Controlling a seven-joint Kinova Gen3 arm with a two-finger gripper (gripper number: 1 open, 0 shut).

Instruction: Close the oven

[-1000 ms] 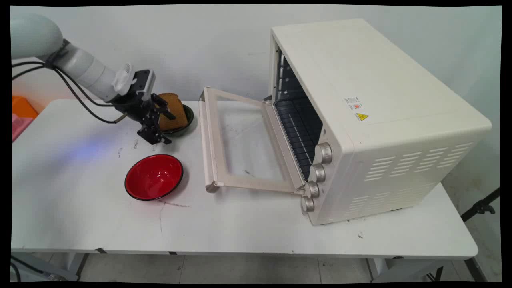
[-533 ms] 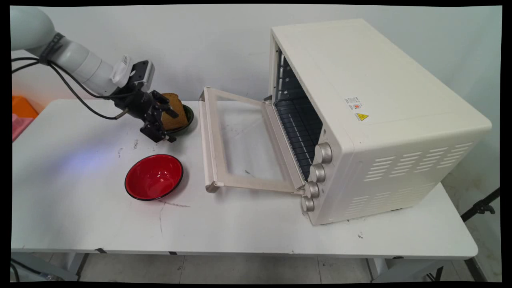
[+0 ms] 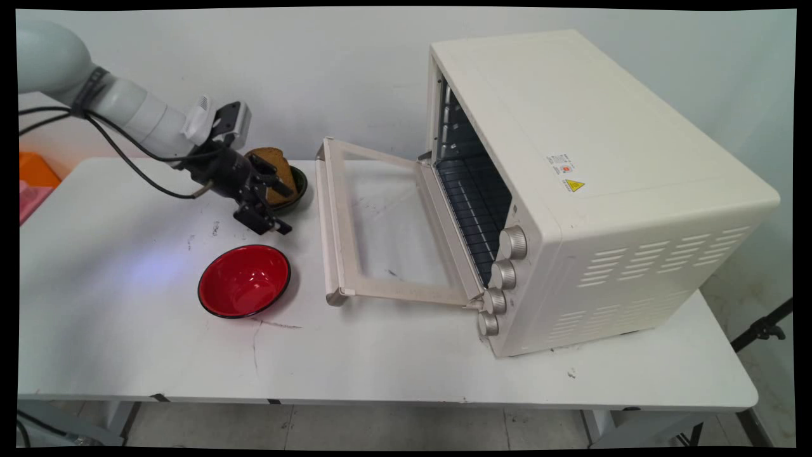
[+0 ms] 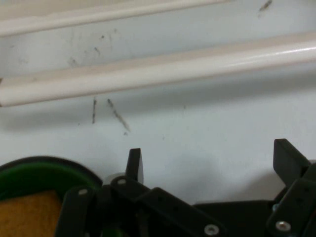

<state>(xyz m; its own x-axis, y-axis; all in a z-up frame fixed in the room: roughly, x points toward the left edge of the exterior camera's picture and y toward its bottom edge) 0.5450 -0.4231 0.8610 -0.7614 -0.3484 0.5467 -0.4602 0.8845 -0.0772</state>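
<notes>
My black gripper (image 3: 285,210) hangs low over the table's back left and points toward the oven door. Its fingers are open with nothing between them. Right behind it stands a dark green bowl (image 3: 299,183) with a slice of brown bread (image 3: 278,163) leaning in it. In the hand view the gripper (image 4: 211,160) stands open over bare table. The green bowl (image 4: 37,173) and the bread (image 4: 27,213) lie at the lower left beside one finger (image 4: 134,164). The door's cream handle bar (image 4: 148,74) runs across ahead.
A red bowl (image 3: 244,280) sits empty in front of the gripper. A cream toaster oven (image 3: 571,190) fills the right side, its glass door (image 3: 327,222) folded down toward the bowls. An orange box (image 3: 35,170) lies at the far left edge.
The gripper has shifted right, swinging toward the oven door. It stays open. The bread and both bowls have not moved.
</notes>
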